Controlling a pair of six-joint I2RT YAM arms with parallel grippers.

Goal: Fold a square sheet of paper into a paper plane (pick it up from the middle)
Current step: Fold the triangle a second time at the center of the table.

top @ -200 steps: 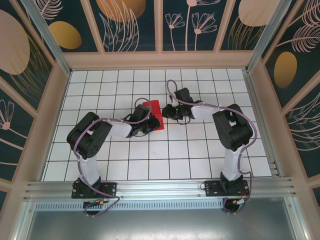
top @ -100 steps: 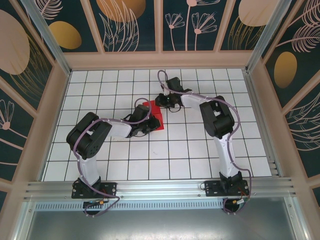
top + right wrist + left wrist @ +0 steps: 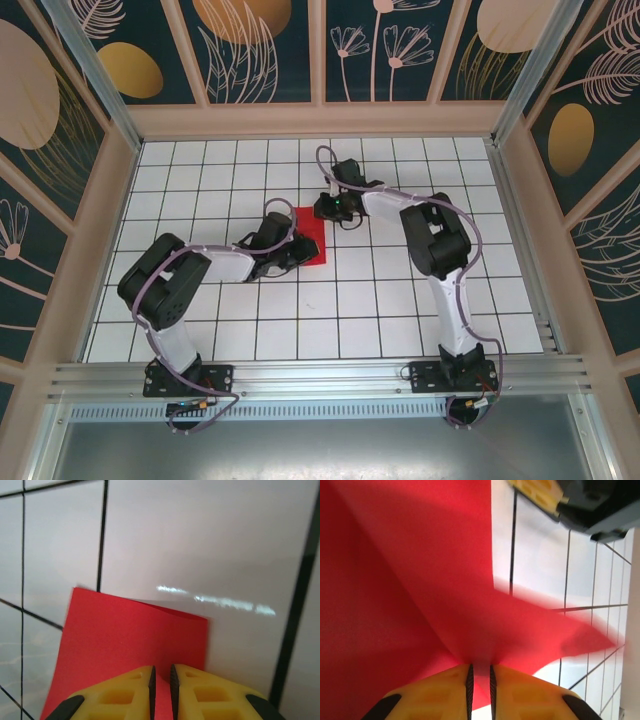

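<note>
The square sheet of paper (image 3: 310,238) is bright red and lies folded in the middle of the tiled table. My left gripper (image 3: 291,254) is at its near left side. In the left wrist view the sheet (image 3: 410,580) rises in a tent, and the left gripper (image 3: 480,672) is slightly open at it. My right gripper (image 3: 324,209) is at the sheet's far edge. Its yellow fingers (image 3: 125,687) are nearly together, and the red paper (image 3: 130,635) runs into the slit between them at the right gripper (image 3: 161,672). A paper plane is out of view.
The white tiled table (image 3: 400,300) with black grid lines is walled by a wooden frame (image 3: 320,120) on three sides. The right gripper's dark body (image 3: 590,505) hangs close above the sheet's far corner in the left wrist view.
The right gripper swung left to the sheet's far edge and is still part open there. The left arm's elbow dropped toward the near left, and the red sheet now looks narrower.
</note>
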